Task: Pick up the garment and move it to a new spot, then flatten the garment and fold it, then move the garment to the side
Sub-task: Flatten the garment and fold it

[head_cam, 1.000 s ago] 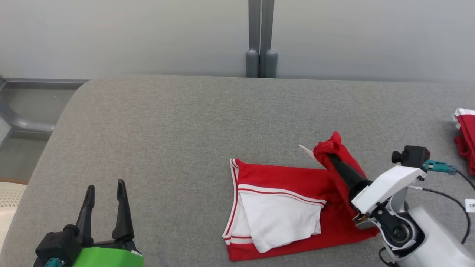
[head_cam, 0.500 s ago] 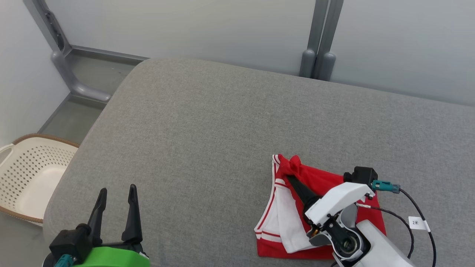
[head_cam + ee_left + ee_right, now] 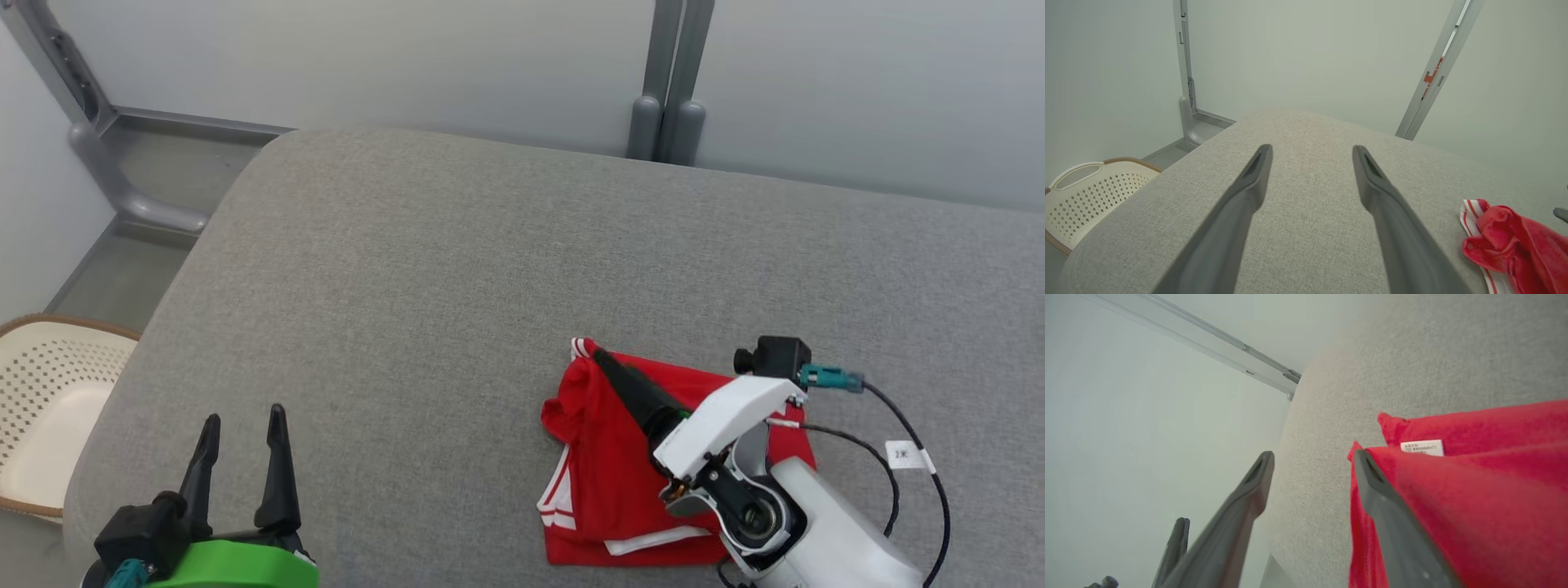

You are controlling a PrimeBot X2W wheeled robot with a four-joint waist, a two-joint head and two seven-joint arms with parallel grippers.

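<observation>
Okay, head view: the red garment [image 3: 620, 482] with white striped trim lies in a rough folded stack on the grey padded surface [image 3: 457, 269], close to the surface's near edge and right of its middle. The corner farthest from that edge is bunched up. The right hand [image 3: 604, 359] lies low across the garment, tips at the bunched corner. From here its fingers read as one dark shape, so the gap can't be judged. The left hand [image 3: 245, 415] hovers over the surface's near left corner, fingers apart, empty. A cream basket [image 3: 57, 359] sits off the surface's left end. Left wrist view: the left hand [image 3: 1311, 151] is spread wide over bare surface with nothing between the fingers, and the garment [image 3: 1506, 232] is well to its right. Right wrist view: the right hand [image 3: 1312, 455] is spread open and gripping nothing. One finger rests against the red cloth [image 3: 1474, 506], the other is over bare surface, and a small white label [image 3: 1421, 447] shows on a fold. Handling: it looks like light, limp knit with no stiffness, so it will sag and the layers will likely slide apart if lifted by one ply. It is not fragile. Best hold is probably a pinch through all layers at a doubled edge or corner, ideally with both hands, not on the loose bunch.
</observation>
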